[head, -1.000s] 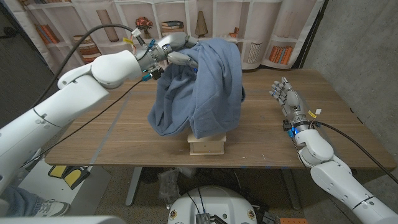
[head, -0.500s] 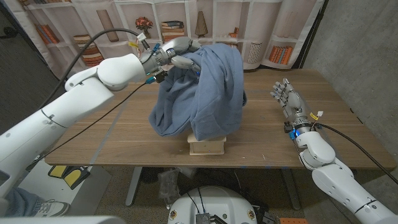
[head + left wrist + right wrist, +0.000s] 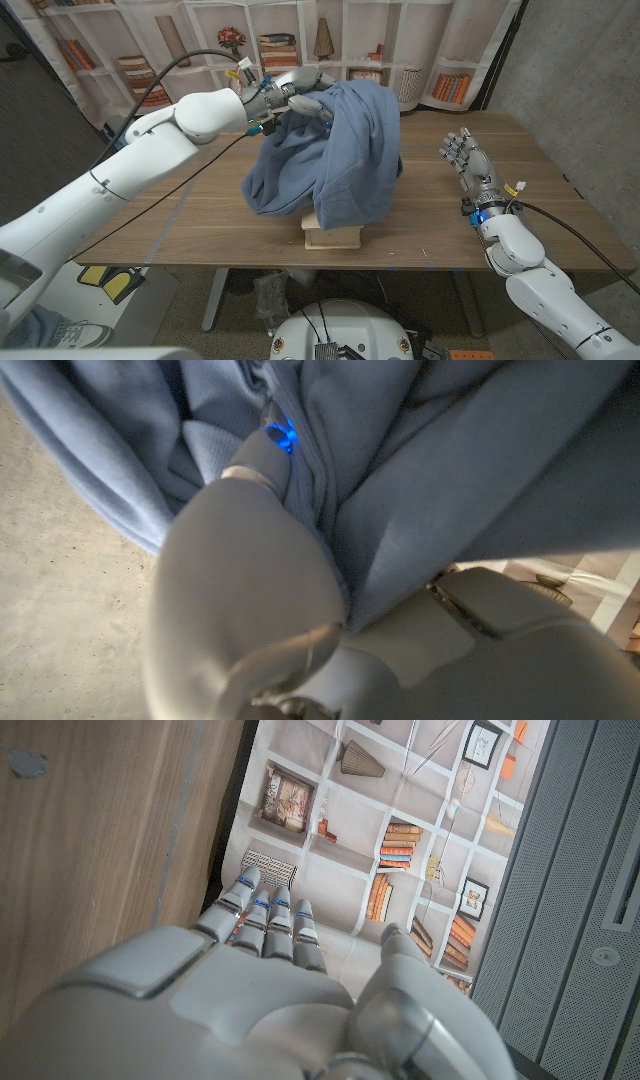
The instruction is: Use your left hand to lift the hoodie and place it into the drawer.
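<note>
1. Head view. The left hand [image 3: 292, 88] grips the blue hoodie [image 3: 330, 150] by a bunched fold and holds it raised above the wooden table [image 3: 200, 215]; the cloth hangs in a heap whose lower folds drape over the pale wooden drawer [image 3: 333, 236] near the front edge. The lift appears done; lowering the garment inside and letting go remain. The drawer's opening is covered, so whether any cloth lies within cannot be told. The right hand [image 3: 468, 160] stands at the table's right side, fingers extended and apart, holding nothing.
2. Left wrist view. Fingers [image 3: 262, 460] are buried in hoodie [image 3: 420, 470] folds; the grip is largely hidden.
3. Right wrist view. The right hand [image 3: 260, 970] shows straight, empty fingers beside the table [image 3: 110, 840] edge.
</note>
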Controlling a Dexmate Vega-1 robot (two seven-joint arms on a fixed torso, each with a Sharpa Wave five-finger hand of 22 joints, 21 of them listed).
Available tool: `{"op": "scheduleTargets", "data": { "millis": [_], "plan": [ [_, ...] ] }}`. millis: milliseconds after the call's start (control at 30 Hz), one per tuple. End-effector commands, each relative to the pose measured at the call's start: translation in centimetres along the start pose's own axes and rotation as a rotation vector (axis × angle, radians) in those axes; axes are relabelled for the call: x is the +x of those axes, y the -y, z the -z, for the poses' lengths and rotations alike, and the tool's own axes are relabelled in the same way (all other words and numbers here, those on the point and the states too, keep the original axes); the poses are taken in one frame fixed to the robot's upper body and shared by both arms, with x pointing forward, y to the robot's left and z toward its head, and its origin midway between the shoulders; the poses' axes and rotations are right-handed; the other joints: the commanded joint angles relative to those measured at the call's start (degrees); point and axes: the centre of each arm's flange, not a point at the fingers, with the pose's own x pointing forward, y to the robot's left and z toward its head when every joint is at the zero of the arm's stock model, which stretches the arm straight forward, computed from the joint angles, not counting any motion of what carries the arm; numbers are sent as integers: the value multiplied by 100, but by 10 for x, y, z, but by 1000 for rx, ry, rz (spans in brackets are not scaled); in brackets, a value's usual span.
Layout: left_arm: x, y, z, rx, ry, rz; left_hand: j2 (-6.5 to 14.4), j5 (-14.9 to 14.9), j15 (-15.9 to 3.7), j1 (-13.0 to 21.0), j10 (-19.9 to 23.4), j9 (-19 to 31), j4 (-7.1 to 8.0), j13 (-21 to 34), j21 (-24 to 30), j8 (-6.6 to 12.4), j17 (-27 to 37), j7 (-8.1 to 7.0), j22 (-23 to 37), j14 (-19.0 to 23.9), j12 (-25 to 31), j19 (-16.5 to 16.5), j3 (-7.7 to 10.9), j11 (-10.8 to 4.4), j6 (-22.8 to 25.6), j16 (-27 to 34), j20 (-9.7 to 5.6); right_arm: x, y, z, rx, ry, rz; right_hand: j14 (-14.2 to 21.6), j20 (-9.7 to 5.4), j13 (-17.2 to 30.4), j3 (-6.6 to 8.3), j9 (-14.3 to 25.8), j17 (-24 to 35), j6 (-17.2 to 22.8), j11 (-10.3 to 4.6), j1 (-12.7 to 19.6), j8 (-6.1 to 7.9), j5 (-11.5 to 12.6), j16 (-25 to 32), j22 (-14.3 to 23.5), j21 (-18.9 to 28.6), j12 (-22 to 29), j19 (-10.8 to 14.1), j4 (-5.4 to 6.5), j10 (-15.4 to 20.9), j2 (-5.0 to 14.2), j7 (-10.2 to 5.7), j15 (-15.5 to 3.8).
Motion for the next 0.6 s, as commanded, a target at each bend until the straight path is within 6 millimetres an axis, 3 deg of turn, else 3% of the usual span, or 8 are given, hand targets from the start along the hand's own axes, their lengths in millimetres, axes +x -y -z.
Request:
{"op": "scheduleTargets", "data": {
  "millis": [33, 600],
  "plan": [
    [9, 12, 6, -9, -10, 46, 1004, 21, -517, 466, 32, 18, 488, 14, -5, -7, 23, -31, 22, 214, -5, -15, 526, -35, 60, -3, -227, -9, 10, -2, -3, 3, 11, 50, 19, 20, 14, 8, 17, 41, 27, -8, 13, 15, -10, 17, -11, -9, 23, -23, 50, 30, 25, 25],
    [15, 25, 18, -34, -21, 71, 990, 19, -492, 411, 24, 27, 492, -6, -25, -43, 23, -56, 16, 145, -55, -85, 566, -40, 28, -85, -176, -12, 16, -4, 0, 6, 17, 52, 20, 20, 4, 8, 26, 47, 39, -46, 13, 12, -5, 19, -23, -4, 28, 2, 66, 51, 25, 30]
  ]
}}
